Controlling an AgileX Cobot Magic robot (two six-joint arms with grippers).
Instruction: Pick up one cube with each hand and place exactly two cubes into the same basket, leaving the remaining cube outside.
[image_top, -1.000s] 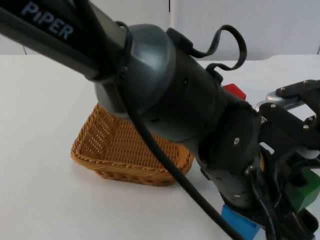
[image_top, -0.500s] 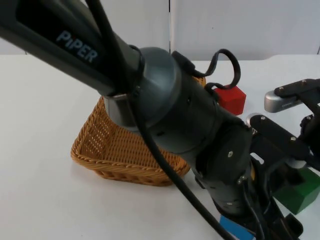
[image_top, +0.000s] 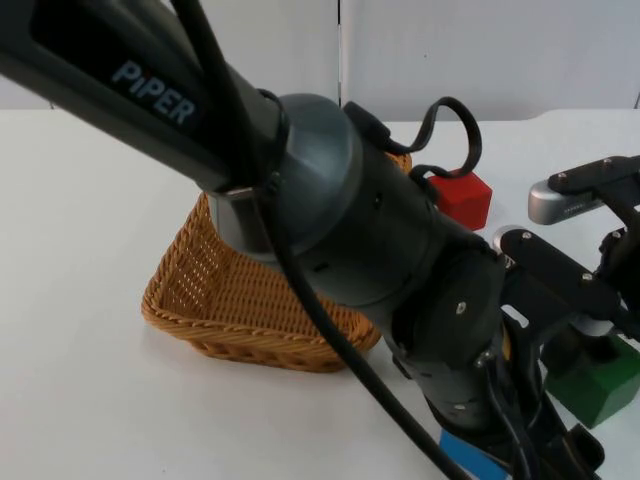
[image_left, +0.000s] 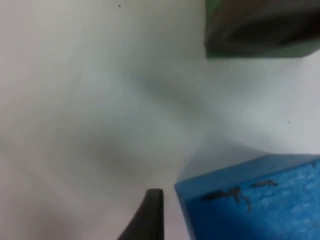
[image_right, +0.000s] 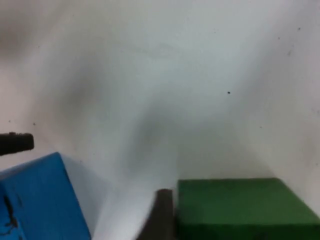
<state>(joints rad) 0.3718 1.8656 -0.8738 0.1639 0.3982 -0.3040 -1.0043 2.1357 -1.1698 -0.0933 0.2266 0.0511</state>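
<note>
- Against the top view half a second back: left arm and basket unchanged; the right arm's gear at the green cube has shifted slightly, and the cube sits where it was in the picture. A full second back the left arm lay further left, covering most of the red cube.
- Cubes, three: red cube (image_top: 462, 197) on the table to the right of the basket's far right corner; green cube (image_top: 592, 385) near the right edge; blue cube (image_top: 467, 459) at the near edge, under the left arm's wrist.
- Baskets, one: wicker basket (image_top: 215, 300), left of centre; its right half is hidden by the left arm. No cube seen in the part that shows.
- Left gripper (image_left: 165, 210): down at the blue cube, one fingertip just beside the cube's side face. The fingers are spread, not closed on it.
- Right gripper (image_right: 167, 212): low over the table, one fingertip against the green cube's side, possibly touching; grip cannot be told.
- Blue and green cubes lie near each other, apart.
- White table (image_top: 80, 200); grey partition wall (image_top: 520, 50) behind.
</note>
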